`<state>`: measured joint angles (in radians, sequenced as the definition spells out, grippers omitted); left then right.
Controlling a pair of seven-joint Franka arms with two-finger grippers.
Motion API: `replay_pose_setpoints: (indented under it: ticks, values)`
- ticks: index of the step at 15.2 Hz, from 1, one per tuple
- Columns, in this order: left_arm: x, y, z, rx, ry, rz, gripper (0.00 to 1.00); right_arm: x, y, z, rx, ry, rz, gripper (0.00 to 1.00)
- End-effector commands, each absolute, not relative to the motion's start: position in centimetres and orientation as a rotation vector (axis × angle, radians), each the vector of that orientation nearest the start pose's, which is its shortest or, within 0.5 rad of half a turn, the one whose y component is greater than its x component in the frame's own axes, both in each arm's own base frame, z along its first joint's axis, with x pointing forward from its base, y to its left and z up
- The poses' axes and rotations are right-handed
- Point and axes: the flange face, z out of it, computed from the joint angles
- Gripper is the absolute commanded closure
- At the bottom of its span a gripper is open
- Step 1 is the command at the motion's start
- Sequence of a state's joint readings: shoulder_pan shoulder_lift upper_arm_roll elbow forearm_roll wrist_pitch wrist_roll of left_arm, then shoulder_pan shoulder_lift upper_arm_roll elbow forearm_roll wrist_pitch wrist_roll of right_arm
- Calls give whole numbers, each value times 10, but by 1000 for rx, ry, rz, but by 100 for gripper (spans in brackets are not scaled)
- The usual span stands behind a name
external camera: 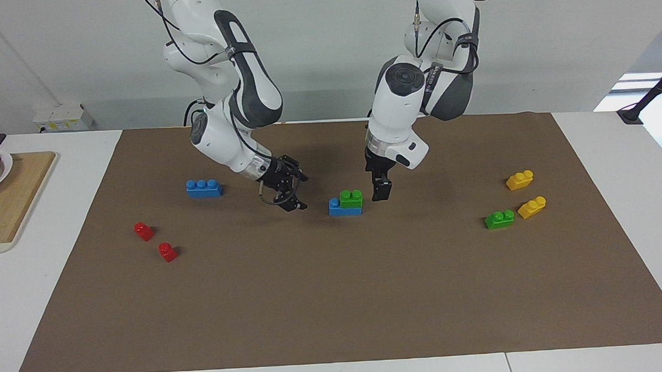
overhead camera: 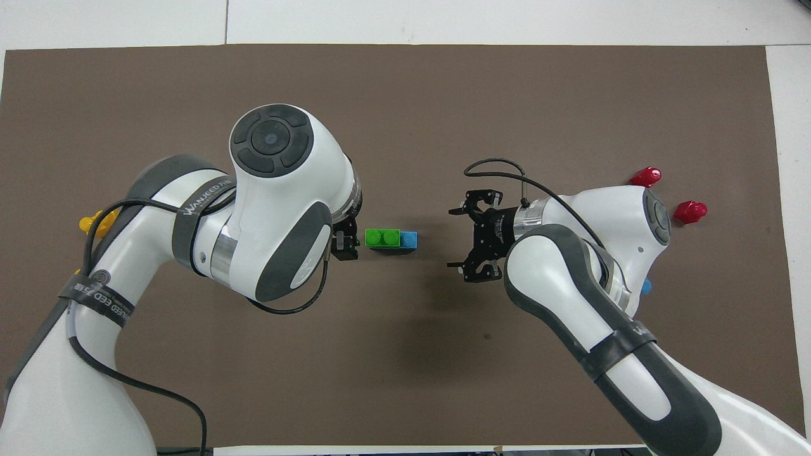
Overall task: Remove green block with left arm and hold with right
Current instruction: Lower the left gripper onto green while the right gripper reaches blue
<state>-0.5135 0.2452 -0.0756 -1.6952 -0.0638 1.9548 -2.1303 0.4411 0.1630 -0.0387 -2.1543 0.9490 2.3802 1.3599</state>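
Observation:
A green block point(external camera: 351, 198) with two studs sits pressed on a blue brick point(external camera: 343, 208) in the middle of the brown mat point(external camera: 335, 296); the pair also shows in the overhead view, green block point(overhead camera: 382, 237) on blue brick point(overhead camera: 410, 240). My left gripper point(external camera: 382, 192) hangs high above the mat, off to the side of the green block, toward the left arm's end, and also shows in the overhead view point(overhead camera: 346, 245). My right gripper point(external camera: 297, 188) is open and empty, tilted toward the blue brick from the right arm's end, a short gap away, as the overhead view point(overhead camera: 469, 235) also shows.
A second green block point(external camera: 499, 219) and two yellow bricks point(external camera: 519, 180) point(external camera: 531, 207) lie toward the left arm's end. A blue three-stud brick point(external camera: 204, 187) and two red bricks point(external camera: 143, 231) point(external camera: 167, 251) lie toward the right arm's end. A wooden board point(external camera: 7, 203) lies off the mat.

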Motion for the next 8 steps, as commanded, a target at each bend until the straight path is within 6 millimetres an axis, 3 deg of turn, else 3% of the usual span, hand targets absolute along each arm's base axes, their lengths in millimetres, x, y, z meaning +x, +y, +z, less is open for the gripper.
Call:
replay_pose_setpoints:
  ticks: [1,4,8]
  values:
    - [519,-366,446,-2229,-2263,65,0,513,248,312,-1712,1960,619,0]
    - [513,-372,436,-2210,-2282,63,0,506,270,287,-1691,1990,587,0]
    - [516,-378,413,-2195,-2274,70,0,507,283,269,-1695,1998,563,0]
